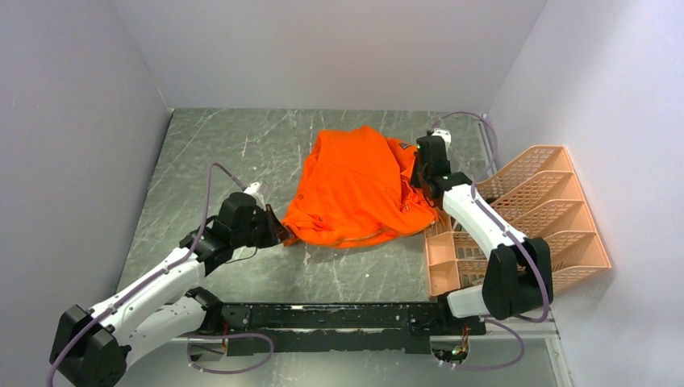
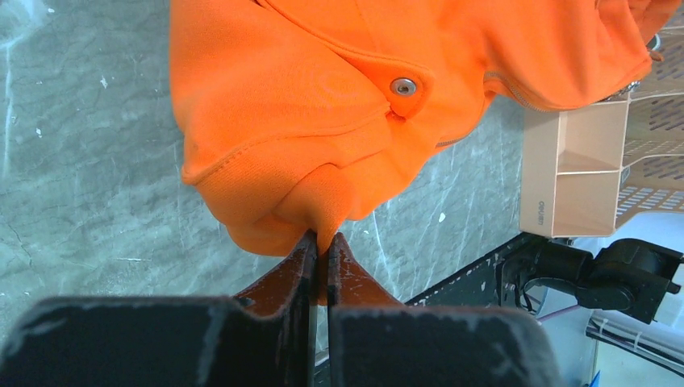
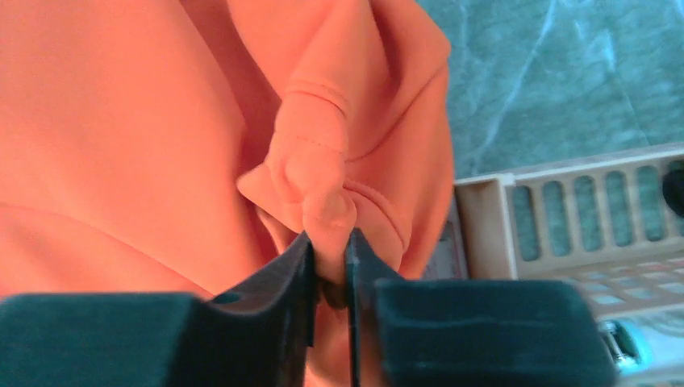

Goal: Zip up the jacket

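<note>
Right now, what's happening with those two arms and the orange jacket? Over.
Left end effector shut on jacket edge. Right end effector pinching a fabric fold. Jacket lies bunched. Peach rack crowding its right side.

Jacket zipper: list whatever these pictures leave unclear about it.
Top view: slider too small to find on the bunched jacket.
Left wrist view: top edge cuts the jacket off; the left gripper pinches a fold, zipper end unseen.
Right wrist view: blurred fabric fills it; which part the right gripper pinches is unclear.
</note>
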Available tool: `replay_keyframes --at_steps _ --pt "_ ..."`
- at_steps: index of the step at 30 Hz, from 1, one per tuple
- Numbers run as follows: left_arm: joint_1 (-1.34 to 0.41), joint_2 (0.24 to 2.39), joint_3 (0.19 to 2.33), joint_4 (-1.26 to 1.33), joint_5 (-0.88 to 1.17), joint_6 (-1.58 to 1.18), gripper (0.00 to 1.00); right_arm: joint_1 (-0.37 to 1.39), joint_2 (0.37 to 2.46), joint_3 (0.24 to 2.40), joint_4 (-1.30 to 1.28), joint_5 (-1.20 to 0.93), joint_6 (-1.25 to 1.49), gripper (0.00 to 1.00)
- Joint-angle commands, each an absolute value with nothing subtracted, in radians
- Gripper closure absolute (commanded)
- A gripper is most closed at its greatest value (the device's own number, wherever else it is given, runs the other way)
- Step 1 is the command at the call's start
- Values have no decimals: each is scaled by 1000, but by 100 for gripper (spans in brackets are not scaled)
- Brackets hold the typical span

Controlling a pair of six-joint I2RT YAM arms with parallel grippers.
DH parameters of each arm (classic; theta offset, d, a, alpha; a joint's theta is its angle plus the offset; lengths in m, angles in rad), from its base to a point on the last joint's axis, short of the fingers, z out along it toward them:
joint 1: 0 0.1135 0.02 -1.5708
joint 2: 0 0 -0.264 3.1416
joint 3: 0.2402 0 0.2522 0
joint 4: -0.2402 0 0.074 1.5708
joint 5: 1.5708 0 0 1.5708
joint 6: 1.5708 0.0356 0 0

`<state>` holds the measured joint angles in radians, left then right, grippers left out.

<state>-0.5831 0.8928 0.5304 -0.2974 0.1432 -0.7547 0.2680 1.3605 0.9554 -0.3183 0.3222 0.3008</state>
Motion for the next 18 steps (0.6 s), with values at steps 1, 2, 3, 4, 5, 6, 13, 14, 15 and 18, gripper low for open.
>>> replay_keyframes --at_steps 1,2,3,4,5,6,13,14,15,18 --pt "-574 853 567 -309 147 -741 92 276 1416 1071 -264 280 293 100" --pt "-574 844 565 -314 142 -745 92 278 1428 1101 -264 271 292 100" --pt "-573 834 564 -321 137 -749 92 282 1438 1130 -263 264 292 100" --pt "-574 827 563 -328 131 -754 92 287 1443 1160 -262 252 290 100" --pt "-574 816 563 -335 126 -758 92 293 1445 1191 -260 244 291 100" --pt "-574 809 565 -347 118 -762 92 301 1444 1223 -258 238 295 100" --pt "-573 679 653 -503 -24 -794 92 418 1495 1443 -215 180 333 100" --pt "-573 648 679 -539 -66 -798 92 439 1514 1477 -208 180 335 100" --pt "-574 627 706 -571 -105 -799 92 455 1531 1504 -196 172 344 100" --pt "-573 571 805 -662 -213 -779 92 486 1591 1595 -167 122 386 100"
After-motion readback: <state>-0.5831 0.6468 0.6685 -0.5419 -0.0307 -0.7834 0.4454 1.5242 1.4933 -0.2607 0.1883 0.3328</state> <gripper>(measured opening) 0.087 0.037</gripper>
